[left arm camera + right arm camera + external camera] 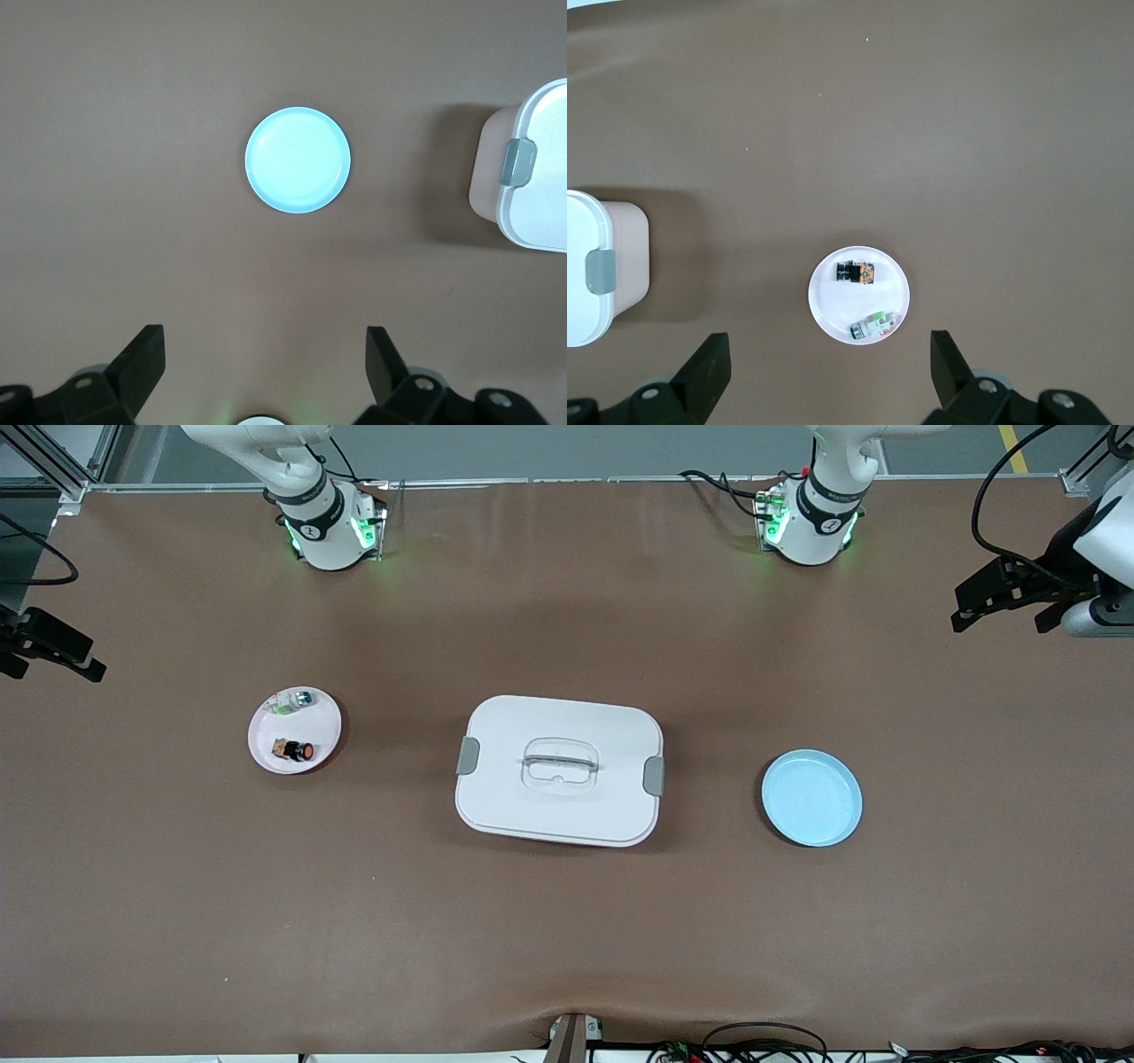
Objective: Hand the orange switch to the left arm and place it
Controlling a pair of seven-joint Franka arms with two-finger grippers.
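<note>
The orange switch (pixel 295 751) lies on its side on a small pink plate (pixel 266 731) toward the right arm's end of the table. It also shows in the right wrist view (pixel 857 274). The white box (pixel 560 769) stands in the middle of the table, lid closed. My right gripper (pixel 53 657) hangs high over the table near that plate, open and empty (pixel 829 359). My left gripper (pixel 997 602) hangs high over the left arm's end of the table, open and empty (pixel 264 354).
A small green-and-clear part (pixel 292 701) lies on the pink plate (pixel 824 301), farther from the front camera than the switch. An empty light blue plate (pixel 811 797) sits toward the left arm's end, beside the box (pixel 532 168). Cables lie along the table's near edge.
</note>
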